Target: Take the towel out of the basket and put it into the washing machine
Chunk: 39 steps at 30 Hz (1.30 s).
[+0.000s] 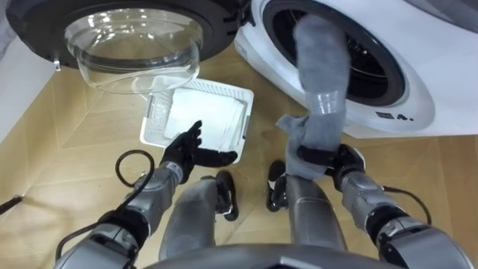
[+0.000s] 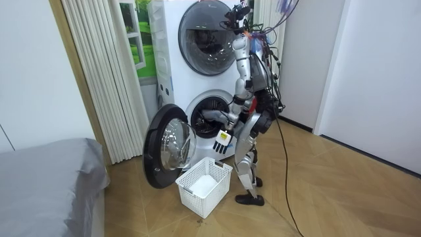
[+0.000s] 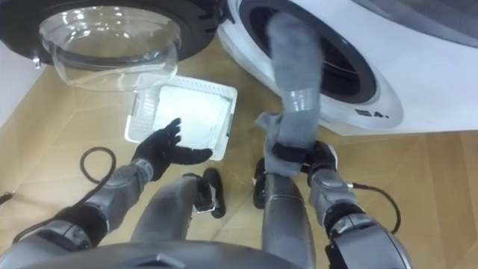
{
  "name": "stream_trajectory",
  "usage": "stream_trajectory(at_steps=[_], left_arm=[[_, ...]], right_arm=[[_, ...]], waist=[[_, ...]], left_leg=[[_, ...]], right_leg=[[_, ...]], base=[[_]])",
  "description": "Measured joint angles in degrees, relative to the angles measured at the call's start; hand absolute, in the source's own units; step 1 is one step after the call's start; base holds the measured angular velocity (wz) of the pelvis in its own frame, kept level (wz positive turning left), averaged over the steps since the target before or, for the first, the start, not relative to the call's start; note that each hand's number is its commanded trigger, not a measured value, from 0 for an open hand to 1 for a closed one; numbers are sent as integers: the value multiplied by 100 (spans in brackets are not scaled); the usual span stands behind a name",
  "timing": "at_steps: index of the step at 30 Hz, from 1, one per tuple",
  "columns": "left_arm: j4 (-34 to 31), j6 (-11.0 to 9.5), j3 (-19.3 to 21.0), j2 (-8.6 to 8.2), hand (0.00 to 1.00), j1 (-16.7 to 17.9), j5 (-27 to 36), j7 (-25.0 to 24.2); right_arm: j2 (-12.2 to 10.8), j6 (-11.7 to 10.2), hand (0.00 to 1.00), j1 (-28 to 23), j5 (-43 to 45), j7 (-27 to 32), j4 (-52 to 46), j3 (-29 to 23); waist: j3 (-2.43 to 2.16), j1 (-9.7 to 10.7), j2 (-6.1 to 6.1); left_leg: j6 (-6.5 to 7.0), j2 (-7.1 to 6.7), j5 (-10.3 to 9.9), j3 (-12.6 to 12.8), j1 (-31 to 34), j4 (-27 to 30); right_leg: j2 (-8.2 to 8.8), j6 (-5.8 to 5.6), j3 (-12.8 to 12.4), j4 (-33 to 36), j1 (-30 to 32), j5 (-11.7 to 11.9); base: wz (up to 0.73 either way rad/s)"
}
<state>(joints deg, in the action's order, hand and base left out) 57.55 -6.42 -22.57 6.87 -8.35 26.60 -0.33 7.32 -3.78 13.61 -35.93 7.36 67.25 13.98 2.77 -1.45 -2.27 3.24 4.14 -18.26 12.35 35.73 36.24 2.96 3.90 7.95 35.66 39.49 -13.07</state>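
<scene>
The right robot hand is clenched round the lower end of a grey towel, with dark fingers wrapped over the bunched cloth. From that grip the towel rises in a long strip. Its upper end lies over the rim and inside the dark drum opening of the washing machine. The left robot hand is released, with fingers straight and spread and the palm turned inward. It hangs over the near edge of a white basket.

The eye views look straight down on the grip. They show the cloth folded over the hand and the basket's perforated walls. They also show the bowl-shaped glass of the open door, which swings out on the robot's left. The room view shows the robot standing upright close in front of the machine, facing the drum, with the basket on the floor just beside its feet. There the door stands wide open towards the room view's left. A second machine with a round dark window is stacked on top of the washing machine.

The floor is pale wood laid in a herringbone pattern. A pleated cream curtain hangs on the room view's left of the machines. A grey bed fills that view's lower left corner. A plain white wall runs along the room view's right.
</scene>
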Motion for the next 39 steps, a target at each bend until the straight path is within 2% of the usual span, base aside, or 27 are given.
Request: stream_trajectory(at_steps=[5, 7, 13, 21, 23, 26, 28, 29, 31, 33, 36, 39], left_arm=[[388, -48, 19, 32, 0, 85, -6, 278], [567, -51, 217, 11, 0, 86, -98, 375], [646, -55, 425, 13, 0, 89, -105, 556], [631, -56, 442, 14, 0, 92, -146, 785], [634, -56, 443, 11, 0, 76, -171, 871], [604, -60, 552, 50, 0, 99, -251, 877], [567, -65, 644, 127, 0, 96, -257, 875], [540, -67, 684, 168, 0, 130, -255, 875], [504, -69, 695, 328, 0, 177, -258, 875], [504, -66, 701, 392, 0, 174, -270, 875], [497, -44, 756, 411, 0, 176, -386, 855], [411, -11, 974, 415, 0, 175, -487, 861]], right_arm=[[-3, -56, 100, 15, -519, 218, 17, -76], [-3, -57, 100, 51, -645, 250, 20, -205], [10, -103, 100, 85, -1126, 269, 30, -479], [20, -95, 100, 213, -1450, 423, 35, -784], [95, 22, 100, 360, -1585, 460, 34, -861], [315, 218, 100, 695, -1662, 457, -14, -997], [618, 308, 100, 1003, -1945, 450, -63, -1026], [678, 334, 100, 1070, -2021, 448, -100, -1028], [914, 489, 100, 1415, -2458, 419, -148, -1027], [947, 730, 100, 1669, -2902, 489, -138, -1108], [958, 753, 100, 1808, -3471, 506, -173, -1394], [1071, 784, 100, 2030, -4221, 526, -231, -1599]], waist=[[1, -64, -24], [3, -66, -61], [-5, -61, -140], [-8, -52, -133], [-5, -53, -116], [1, -55, -63], [8, -62, 76], [7, -62, 130], [7, -60, 318], [8, -61, 400], [12, -20, 422], [34, -38, 461]], left_leg=[[-11, -50, 54, 8, 49, -93], [-17, -54, 63, 3, 51, -90], [7, -88, 90, 5, 50, -127], [25, -137, 126, 16, 51, -172], [43, -201, 183, 20, 37, -187], [63, -265, 214, 25, 32, -182], [104, -299, 259, 88, 35, -194], [106, -300, 261, 103, 36, -186], [108, -287, 260, 120, 64, -113], [116, -282, 262, 120, 103, -76], [175, -333, 279, 118, 200, -20], [241, -396, 276, 151, 363, 71]], right_leg=[[41, -6, 13, -5, 81, 4], [47, -6, 48, -34, 77, 4], [86, -8, 75, -65, 68, 4], [136, -24, 41, 16, 108, 4], [199, -31, 34, 69, 141, 0], [261, -47, -8, 167, 182, -11], [319, -54, -43, 244, 242, -12], [317, -54, -63, 261, 256, -11], [312, -56, -81, 305, 277, -3], [312, -62, -77, 315, 303, 20], [409, -95, -38, 409, 388, 25], [499, -135, -70, 581, 585, -1]], base=[[3], [0], [1], [0], [7], [4], [3], [-8], [-2], [2], [11], [8]])
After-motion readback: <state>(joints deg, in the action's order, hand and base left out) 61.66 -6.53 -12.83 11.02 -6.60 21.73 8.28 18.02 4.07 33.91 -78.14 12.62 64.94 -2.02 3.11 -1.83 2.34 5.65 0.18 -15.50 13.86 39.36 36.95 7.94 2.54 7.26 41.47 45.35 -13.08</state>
